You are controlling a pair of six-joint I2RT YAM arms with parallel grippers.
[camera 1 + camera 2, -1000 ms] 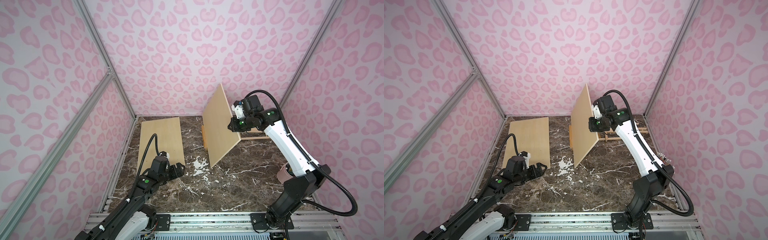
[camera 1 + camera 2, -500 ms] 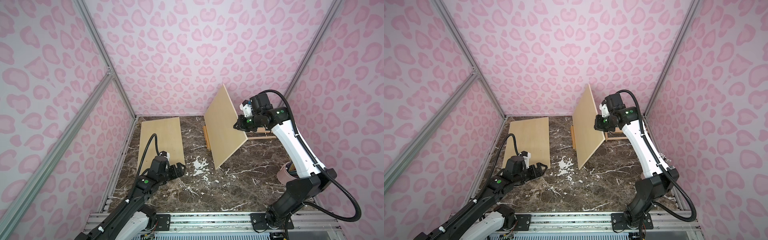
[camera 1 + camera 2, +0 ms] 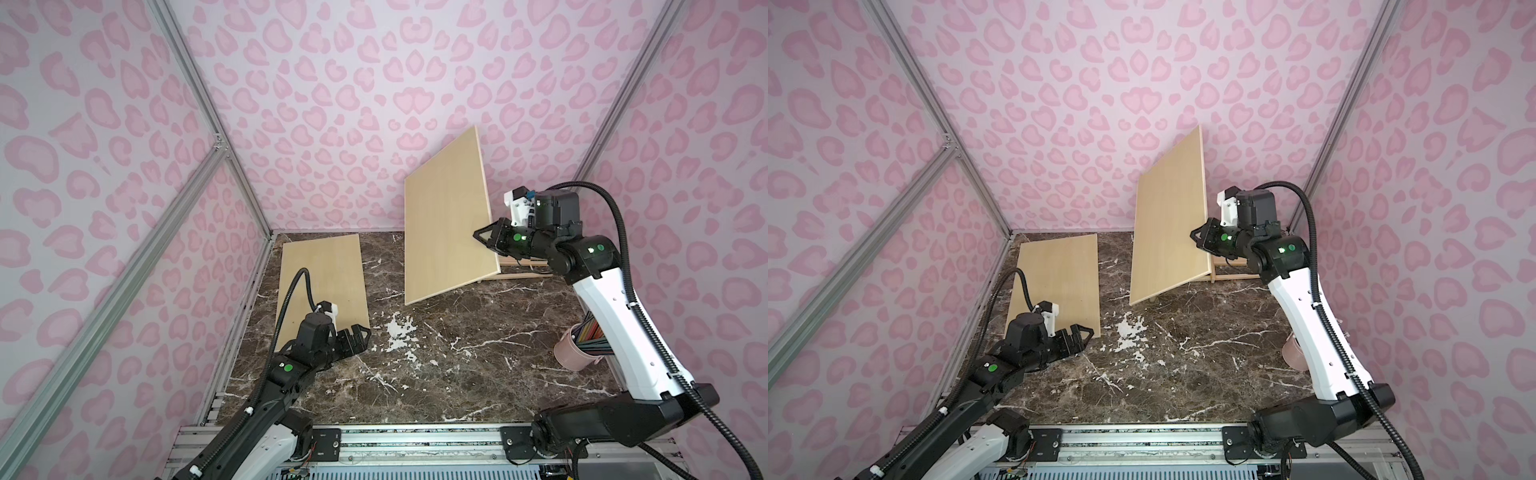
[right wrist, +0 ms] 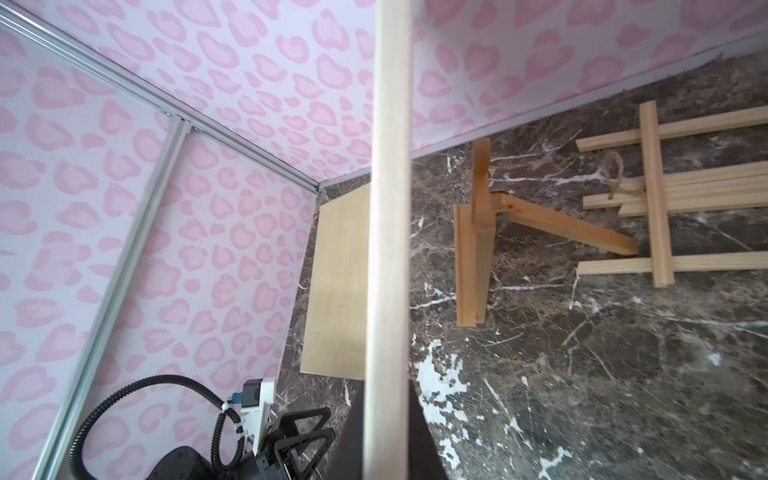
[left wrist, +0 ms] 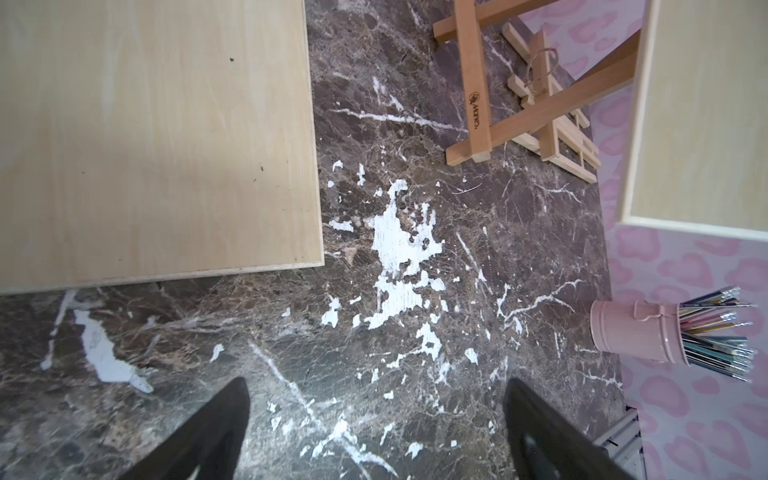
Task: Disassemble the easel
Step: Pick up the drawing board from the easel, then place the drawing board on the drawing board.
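My right gripper [image 3: 482,237] [image 3: 1196,237] [image 4: 386,436] is shut on the right edge of a pale wooden board [image 3: 446,220] [image 3: 1169,224] [image 4: 388,208]. It holds the board upright and tilted above the back of the marble table [image 3: 457,374]. The easel [image 3: 525,268] [image 3: 1229,270] [image 5: 473,95] [image 4: 478,237] stands on the table behind and below that board, partly hidden in both top views. A lighter slatted frame [image 5: 552,129] [image 4: 656,195] lies next to the easel. My left gripper [image 3: 359,334] [image 3: 1081,334] [image 5: 376,415] hovers open and empty at the front left.
A second pale board [image 3: 322,282] [image 3: 1059,278] [image 5: 145,137] [image 4: 336,291] lies flat at the back left, its near corner beside my left gripper. A pink cup [image 3: 575,353] [image 5: 636,332] of coloured pencils stands at the right edge beside my right arm. Pink patterned walls enclose three sides.
My right gripper has carried the upright board to the right and a little higher. The left arm has not moved.
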